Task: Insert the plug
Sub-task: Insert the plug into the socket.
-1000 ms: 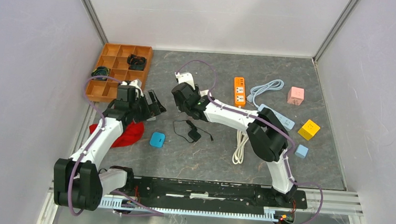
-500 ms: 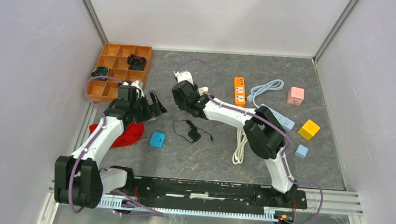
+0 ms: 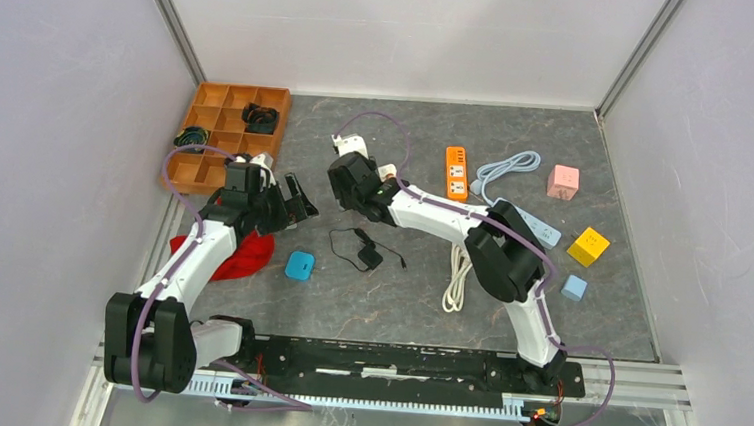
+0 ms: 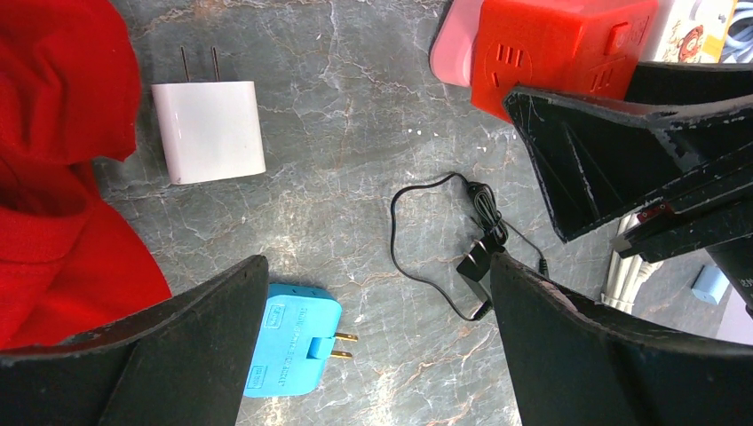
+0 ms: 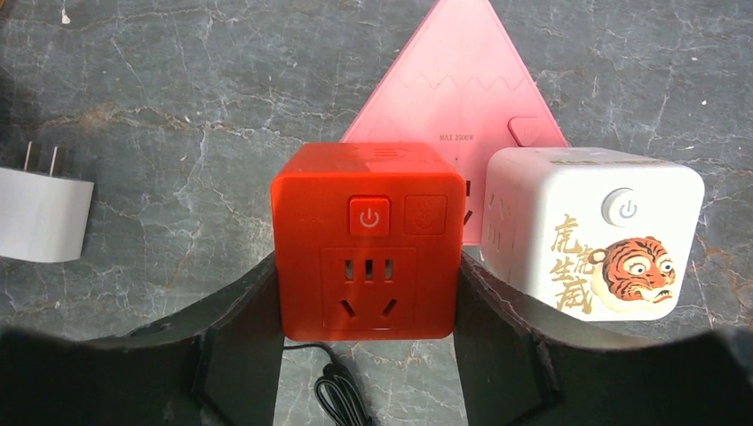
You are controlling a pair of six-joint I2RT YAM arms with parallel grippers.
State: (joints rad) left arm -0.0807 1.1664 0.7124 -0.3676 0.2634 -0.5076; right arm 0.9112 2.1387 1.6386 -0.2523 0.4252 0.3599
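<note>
The right hand (image 5: 366,262) is clamped on a red socket cube (image 5: 368,177), one finger against each side, with the outlet face turned toward the wrist camera. Whether the cube is lifted off the table (image 5: 178,106) cannot be told. It sits left of the table's centre, toward the far edge. A white tiger-print cube (image 5: 590,235) stands just beside it, and a pink triangular socket (image 5: 462,89) lies behind both.

The left hand (image 4: 377,262) hangs nearby with its fingers wide apart, holding nothing. Three plugs lie under it, toward the left edge:
- a white charger (image 4: 209,131), prongs pointing at the far edge
- a blue adapter (image 4: 293,351) beside one fingertip
- a black adapter (image 4: 475,266) with its thin cord looped into the gap between the fingers

A red cloth (image 4: 53,177) crowds the white charger.

Likely risks:
- The left hand could close on cord or cloth along with a plug — both lie close enough to snag.
- A plug picked up crooked would meet the slots at an angle and jam.
- The push of insertion could twist the red cube in its two-sided grip.
- That push could also shove the cube into the tiger cube next to it.
</note>
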